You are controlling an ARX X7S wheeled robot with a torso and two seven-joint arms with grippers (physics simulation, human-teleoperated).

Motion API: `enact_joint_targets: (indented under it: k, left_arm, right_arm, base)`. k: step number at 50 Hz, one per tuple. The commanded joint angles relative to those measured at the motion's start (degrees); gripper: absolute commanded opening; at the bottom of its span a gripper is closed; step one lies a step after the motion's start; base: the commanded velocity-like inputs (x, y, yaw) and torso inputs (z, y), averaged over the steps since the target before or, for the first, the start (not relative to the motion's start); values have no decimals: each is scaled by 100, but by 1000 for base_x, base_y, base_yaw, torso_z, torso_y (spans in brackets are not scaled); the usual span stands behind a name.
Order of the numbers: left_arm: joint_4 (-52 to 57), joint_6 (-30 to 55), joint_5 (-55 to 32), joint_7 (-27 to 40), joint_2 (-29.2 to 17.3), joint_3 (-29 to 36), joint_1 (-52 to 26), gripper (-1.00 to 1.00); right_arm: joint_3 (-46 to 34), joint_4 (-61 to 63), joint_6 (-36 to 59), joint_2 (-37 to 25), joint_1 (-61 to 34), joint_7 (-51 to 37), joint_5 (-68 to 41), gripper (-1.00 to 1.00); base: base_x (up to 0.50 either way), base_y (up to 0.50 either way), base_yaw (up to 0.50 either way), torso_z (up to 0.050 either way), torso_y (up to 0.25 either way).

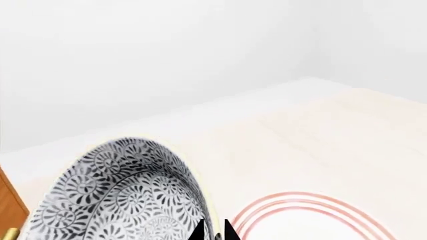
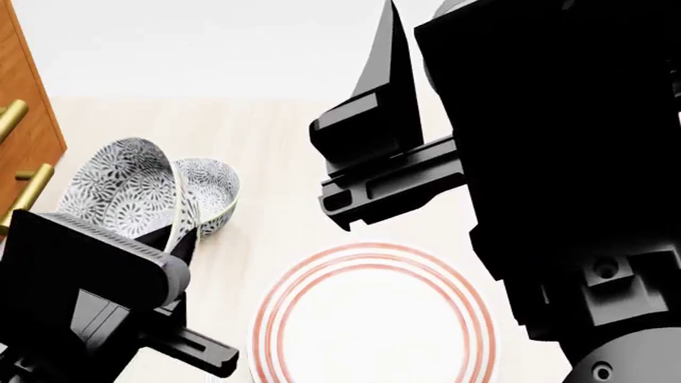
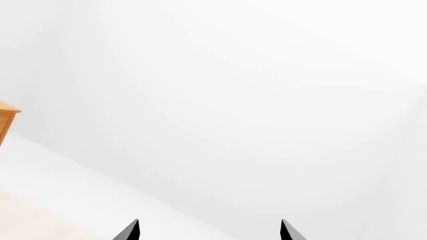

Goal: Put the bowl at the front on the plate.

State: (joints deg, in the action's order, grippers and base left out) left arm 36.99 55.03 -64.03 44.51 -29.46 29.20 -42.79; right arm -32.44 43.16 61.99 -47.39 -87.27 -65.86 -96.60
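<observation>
Seen first from the left wrist camera, the bowl (image 1: 127, 195) filled the near foreground, tipped steeply on edge, its grey-blue floral inside facing the lens and its lower part cut off by the frame. The left gripper (image 1: 214, 231) showed only as two dark fingertips set narrowly apart, closed on the bowl's pale rim. Just beside it, an arc of the plate (image 1: 300, 210) with its thin red rings lay on the pale surface (image 1: 320, 140); most of the plate fell outside the picture.

From the head camera, the same bowl (image 2: 123, 191) stood tilted and lifted above the surface (image 2: 277, 144), left of the plate (image 2: 372, 319) and apart from it. A second bowl (image 2: 213, 191) sat partly hidden behind it. The left gripper (image 2: 181, 239) was largely masked by its own dark arm. The right arm's black bulk covered much of the right side. A wooden cabinet (image 2: 27, 120) with brass handles edged the left.

From the right wrist camera, the right gripper (image 3: 209, 231) appeared as two dark tips spread wide, with nothing between them, against blank white wall; a sliver of the cabinet (image 3: 7, 117) showed at the edge.
</observation>
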Motion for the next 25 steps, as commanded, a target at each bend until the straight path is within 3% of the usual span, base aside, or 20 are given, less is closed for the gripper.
enact_joint_targets:
  k: [1,25]
  left_arm:
    - [64,-5,129,-112,108,83,-336,-100]
    - [-464,-167,1079,-570,464,855,-740,-100]
  right_arm:
    - [-12,28,-3,-18,-70,-55,-68,100]
    - [-21,74,-61,-44,-119,-120,-102,100]
  base:
    - [0,0,0,0,0]
    - [0,0,0,0,0]
